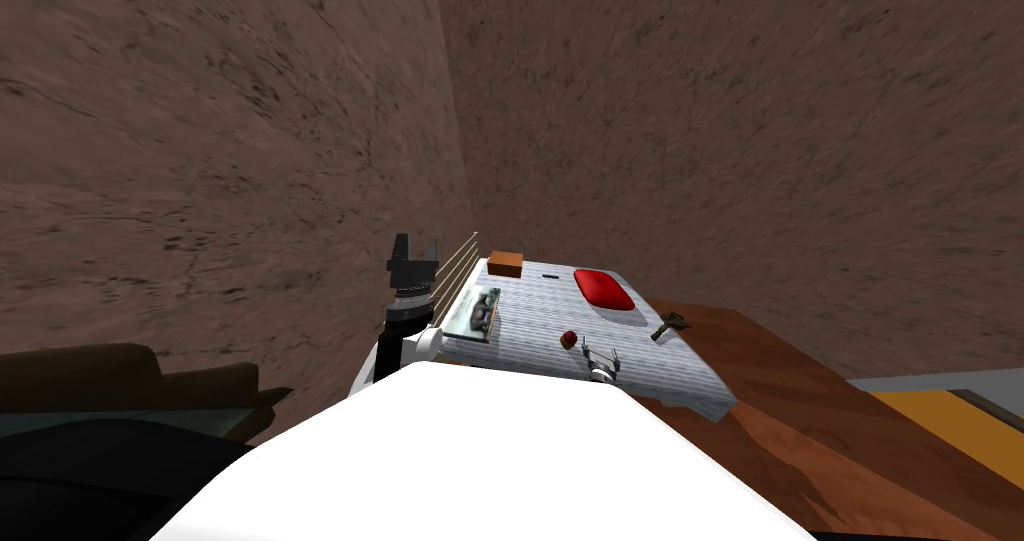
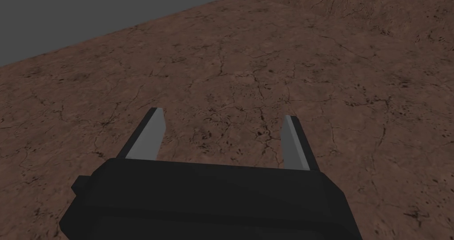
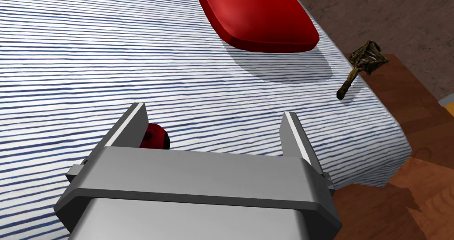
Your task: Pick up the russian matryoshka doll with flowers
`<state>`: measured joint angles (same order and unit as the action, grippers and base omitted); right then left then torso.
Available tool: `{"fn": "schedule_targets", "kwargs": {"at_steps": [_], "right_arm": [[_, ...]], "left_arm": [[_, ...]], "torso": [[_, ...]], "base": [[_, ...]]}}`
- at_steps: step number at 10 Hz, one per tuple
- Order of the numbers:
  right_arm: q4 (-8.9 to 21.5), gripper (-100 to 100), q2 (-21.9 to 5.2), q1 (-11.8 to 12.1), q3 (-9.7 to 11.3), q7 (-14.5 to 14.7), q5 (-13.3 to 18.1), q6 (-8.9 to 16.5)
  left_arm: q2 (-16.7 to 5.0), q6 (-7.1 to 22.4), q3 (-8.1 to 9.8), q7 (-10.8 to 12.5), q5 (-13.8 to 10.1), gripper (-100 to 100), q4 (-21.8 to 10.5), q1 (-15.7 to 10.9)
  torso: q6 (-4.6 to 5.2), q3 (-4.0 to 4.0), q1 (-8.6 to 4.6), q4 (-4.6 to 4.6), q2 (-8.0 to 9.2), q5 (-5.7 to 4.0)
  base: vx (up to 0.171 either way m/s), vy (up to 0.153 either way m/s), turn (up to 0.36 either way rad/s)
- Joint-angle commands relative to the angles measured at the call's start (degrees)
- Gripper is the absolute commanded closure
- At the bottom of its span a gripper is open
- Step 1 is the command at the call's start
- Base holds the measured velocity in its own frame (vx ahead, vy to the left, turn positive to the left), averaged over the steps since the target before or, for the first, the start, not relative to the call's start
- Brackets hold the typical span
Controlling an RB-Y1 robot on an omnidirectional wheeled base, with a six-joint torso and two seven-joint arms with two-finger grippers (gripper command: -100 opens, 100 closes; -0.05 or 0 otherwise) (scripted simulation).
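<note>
**Item 1, task object.** A small rounded red doll with dark markings [image 3: 157,138] is lying on a white cloth with thin blue stripes [image 3: 88,73] that is covering a flat, bed-like surface. Any flower pattern is too small to make out. The doll is sitting just beside 1 finger of the right gripper, partly hidden behind that blade and not between the 2 fingers.

**Item 2, right gripper** [image 3: 215,117]. It is hovering low over the cloth with its fingers standing wide apart, gripping nothing.

**Item 3, left gripper** [image 2: 224,117]. It is hanging raised off the left side of the surface, blades spread and carrying nothing.

**Step in hand (judged): lining up the grasp.**
- The hand is needing a sideways shift toward the doll until the doll is centred between the blades.
- Only then is it worth lowering and closing gently.
- A rounded body pinched off-centre is likely to roll or squirt out.

**Surroundings.**
- A glossy red rounded cushion [image 3: 257,17] is lying well apart, beyond the gripper.
- A small brown hammer-shaped object [image 3: 361,66] is resting at the cloth's right edge.
- An orange-brown box [image 1: 506,262] is sitting at the far corner.
- A flat framed picture [image 1: 478,315] is lying along the left edge.
- A brown wooden floor [image 3: 399,206] is showing below.

**Obstructions.** Nothing is standing between the gripper and the doll. The nearer blade is the main risk, since a straight descent may be landing it on the doll.
</note>
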<state>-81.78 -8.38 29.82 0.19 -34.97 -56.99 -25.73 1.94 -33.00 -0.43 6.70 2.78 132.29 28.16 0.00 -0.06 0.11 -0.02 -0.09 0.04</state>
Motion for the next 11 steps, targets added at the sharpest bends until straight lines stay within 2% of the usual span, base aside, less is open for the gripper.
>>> {"fn": "schedule_targets", "kwargs": {"at_steps": [1, 2, 3, 4, 5, 6, 7, 8, 9, 11], "right_arm": [[1.6, -100, 0.1, -0.3, 0.0, -0.6, -1.7, 0.5], [4.5, -100, 0.1, -1.2, 0.0, -1.8, -3.9, 1.1], [4.5, -100, 0.1, -1.2, 0.0, -1.8, -4.3, 1.1], [6.5, -100, 0.2, -2.2, 0.1, -3.0, -6.7, 1.8], [7.4, -100, 0.2, -2.2, 0.1, -3.0, -6.8, 1.8], [9.5, -100, 0.3, -3.3, 0.1, -4.1, -9.1, 2.4], [10.1, -100, 0.3, -3.3, 0.1, -4.1, -9.1, 2.4], [12.2, -100, 0.5, -4.5, 0.2, -5.1, -11.3, 3.0], [12.8, -100, 0.5, -4.5, 0.2, -5.1, -11.3, 3.0], [17.0, -100, 0.9, -6.9, 0.3, -7.1, -15.1, 4.3]], "left_arm": [[0.0, 0.0, 0.00, 0.0, 0.0, 0, 0.0, 0.0], [0.0, 0.0, 0.00, 0.0, 0.0, 0, 0.0, 0.0], [0.0, 0.0, 0.00, 0.0, 0.0, 0, 0.0, 0.0], [0.0, 0.0, 0.00, 0.0, 0.0, 0, 0.0, 0.0], [0.0, 0.0, 0.00, 0.0, 0.0, 0, 0.0, 0.0], [0.0, 0.0, 0.00, 0.0, 0.0, 0, 0.0, 0.0], [0.0, 0.0, 0.00, 0.0, 0.0, 0, 0.0, 0.0], [0.0, 0.0, 0.00, 0.0, 0.0, 0, 0.0, 0.0], [0.0, 0.0, 0.00, 0.0, 0.0, 0, 0.0, 0.0], [0.0, 0.0, 0.00, 0.0, 0.0, 0, 0.0, 0.0]], "torso": [[0.00, 0.00, 0.00, 0.00, 0.00, 0.00], [0.01, 0.01, -0.03, 0.00, 0.02, 0.00], [0.01, 0.01, -0.05, 0.00, 0.03, 0.00], [0.02, 0.02, -0.08, 0.01, 0.04, 0.00], [0.00, 0.02, -0.09, 0.01, 0.03, -0.01], [0.01, 0.02, -0.10, 0.01, 0.03, -0.01], [0.01, 0.03, -0.10, 0.01, 0.05, -0.01], [0.01, 0.03, -0.10, 0.01, 0.06, -0.01], [0.01, 0.03, -0.10, 0.01, 0.05, -0.01], [0.00, 0.03, -0.13, 0.01, 0.05, -0.02]], "base": [[0.029, 0.022, 0.025], [0.031, 0.013, 0.057], [0.026, 0.009, 0.022], [0.029, 0.007, 0.046], [0.026, 0.003, 0.028], [0.024, 0.002, 0.043], [0.020, 0.001, 0.022], [0.026, 0.002, 0.047], [0.023, -0.003, 0.025], [0.029, -0.012, 0.059]]}}
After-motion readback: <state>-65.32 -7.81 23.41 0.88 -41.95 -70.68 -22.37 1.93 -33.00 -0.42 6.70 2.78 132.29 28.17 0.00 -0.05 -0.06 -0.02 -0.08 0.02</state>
